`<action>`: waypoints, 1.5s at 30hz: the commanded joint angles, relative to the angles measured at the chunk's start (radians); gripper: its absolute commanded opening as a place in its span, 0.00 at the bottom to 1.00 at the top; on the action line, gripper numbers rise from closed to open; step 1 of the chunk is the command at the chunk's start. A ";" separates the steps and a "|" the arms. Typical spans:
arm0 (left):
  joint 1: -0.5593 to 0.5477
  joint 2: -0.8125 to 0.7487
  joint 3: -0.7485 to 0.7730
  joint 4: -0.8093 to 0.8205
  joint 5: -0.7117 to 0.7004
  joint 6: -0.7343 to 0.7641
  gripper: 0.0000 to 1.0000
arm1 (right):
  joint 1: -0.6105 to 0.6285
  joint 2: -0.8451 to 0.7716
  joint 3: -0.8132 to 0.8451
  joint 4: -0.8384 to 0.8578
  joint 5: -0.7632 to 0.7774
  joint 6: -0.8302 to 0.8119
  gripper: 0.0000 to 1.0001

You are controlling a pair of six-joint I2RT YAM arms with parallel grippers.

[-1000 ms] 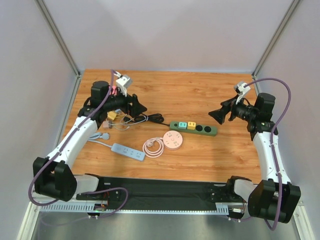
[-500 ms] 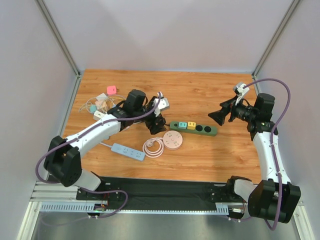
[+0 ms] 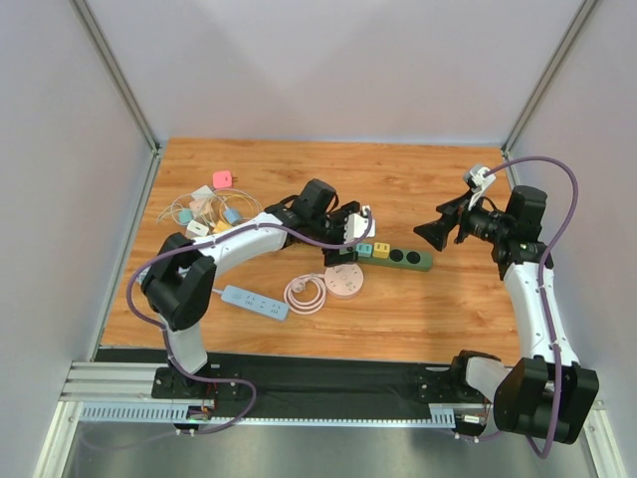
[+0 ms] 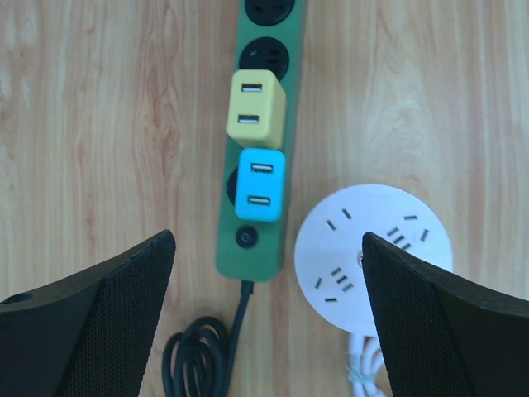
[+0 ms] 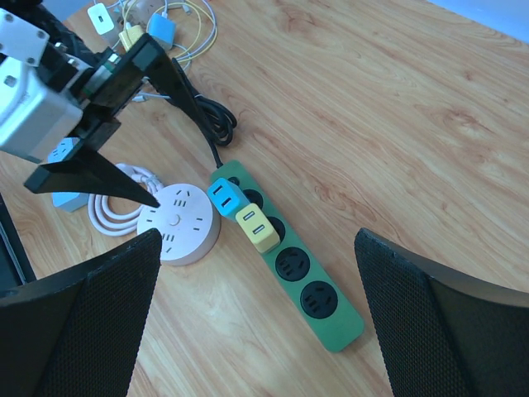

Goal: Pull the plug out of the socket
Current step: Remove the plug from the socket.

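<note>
A green power strip point(image 3: 408, 259) lies mid-table with a blue plug point(image 3: 364, 249) and a yellow plug point(image 3: 381, 250) seated in it side by side. My left gripper point(image 3: 343, 251) is open and empty, hovering over the strip's left end. In the left wrist view its fingers straddle the strip's switch end point(image 4: 252, 256), with the blue plug point(image 4: 260, 184) and yellow plug point(image 4: 256, 115) just ahead. My right gripper point(image 3: 430, 232) is open and empty, held above the table right of the strip. In the right wrist view the blue plug point(image 5: 223, 196) and yellow plug point(image 5: 258, 227) show between its fingers.
A round white-pink socket point(image 3: 344, 280) with a coiled white cord point(image 3: 306, 294) lies just in front of the strip. A pale blue power strip point(image 3: 255, 302) lies front left. A pile of chargers and cables point(image 3: 209, 211) sits back left. The strip's black cord point(image 4: 198, 356) is coiled by its end.
My left arm has swung right, from the charger pile at the back left to above the green strip's left end. The right arm has not moved.
</note>
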 commanded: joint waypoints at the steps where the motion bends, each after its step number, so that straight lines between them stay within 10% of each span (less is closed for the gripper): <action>1: -0.017 0.065 0.099 -0.022 0.043 0.093 0.99 | -0.004 0.001 0.009 0.010 -0.027 -0.032 1.00; 21: -0.097 0.332 0.317 -0.129 -0.234 0.087 0.60 | -0.004 -0.001 0.017 0.003 -0.033 -0.031 1.00; 30: -0.108 0.302 0.285 -0.057 -0.262 0.069 0.00 | -0.004 0.010 0.017 0.001 -0.033 -0.031 1.00; 45: -0.023 0.160 0.226 0.164 -0.095 -0.253 0.00 | -0.004 0.142 0.026 0.033 0.051 0.092 1.00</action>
